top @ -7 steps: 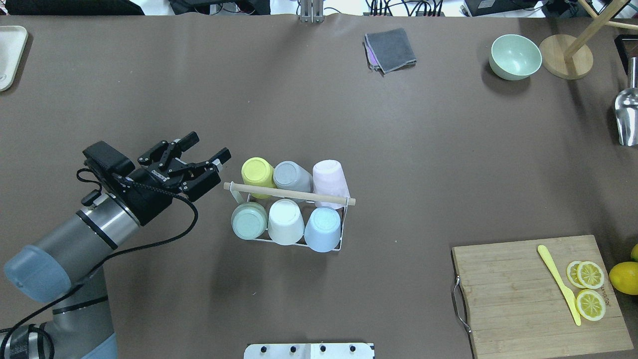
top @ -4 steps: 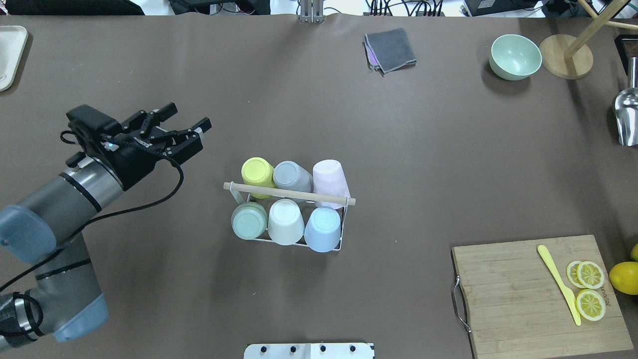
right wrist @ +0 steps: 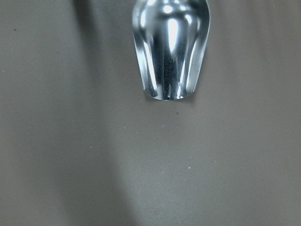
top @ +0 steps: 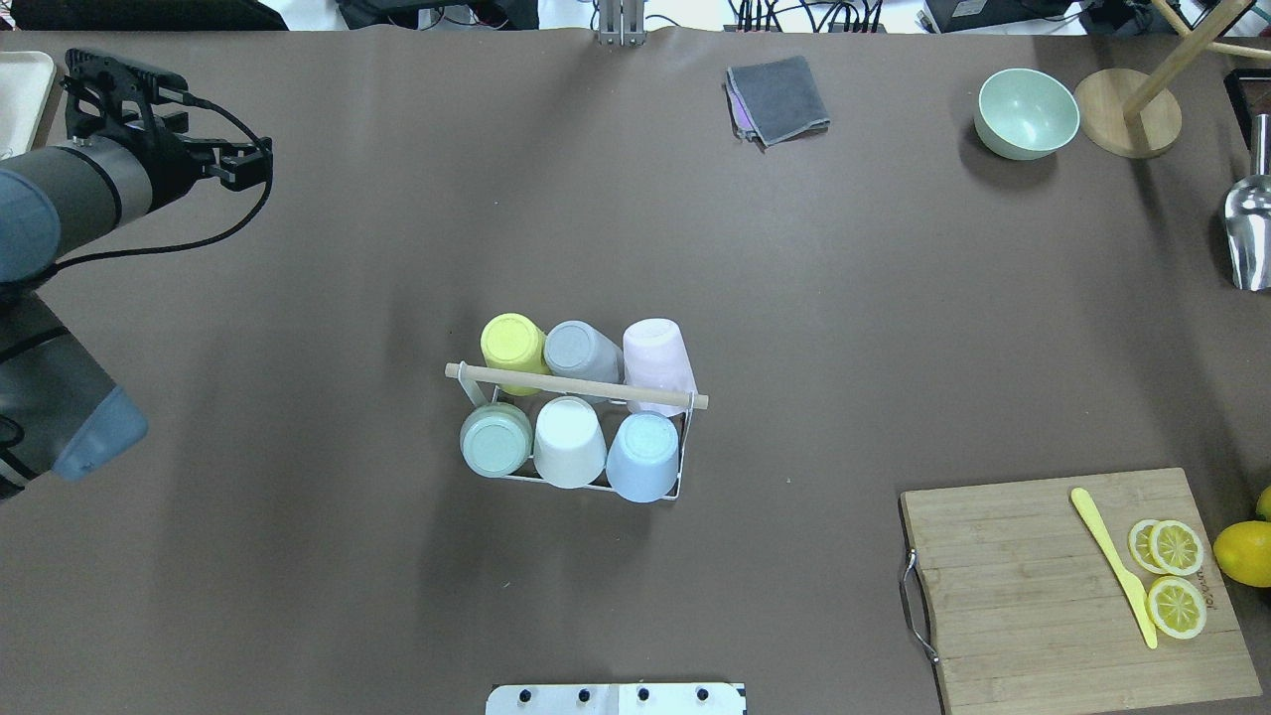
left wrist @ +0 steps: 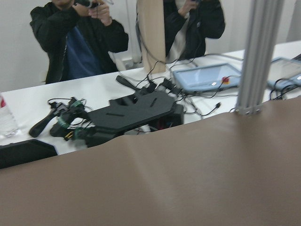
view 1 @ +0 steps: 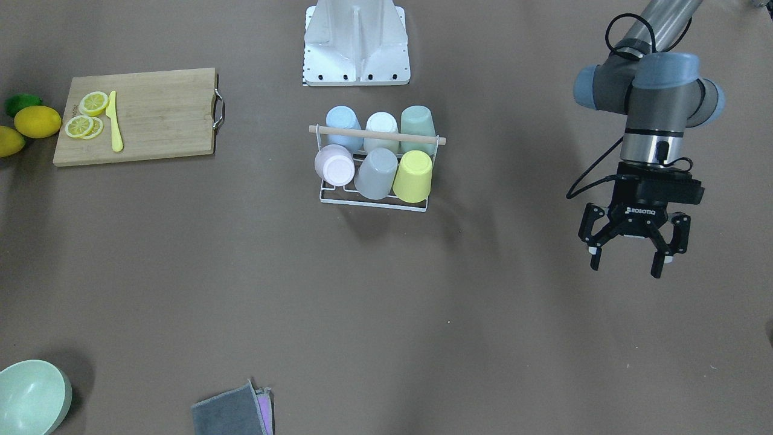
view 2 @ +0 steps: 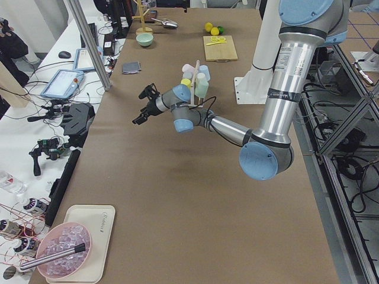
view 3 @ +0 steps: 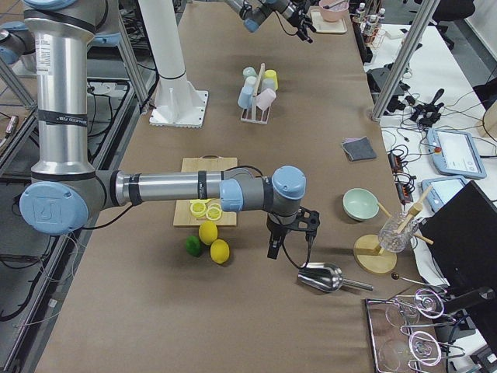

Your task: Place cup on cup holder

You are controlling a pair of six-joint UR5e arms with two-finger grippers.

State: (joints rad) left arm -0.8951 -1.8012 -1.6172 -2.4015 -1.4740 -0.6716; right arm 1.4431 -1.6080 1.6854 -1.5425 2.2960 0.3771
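I count six cups, one rack, two bowls, three lemon slices, two lemons, one lime, one scoop.

Reading "ROBOTIQ" in white capitals on the black body of the left gripper, clearest in the front-facing view. Making out a dark burnt-in word on the cutting board, running sideways along its edge just beside the lemon slices, too small to spell. Noticing a cursive mark on the cream tray in the left side view, likewise illegible. Catching a pale logo on the large blue joint cap in the right side view, not readable either.
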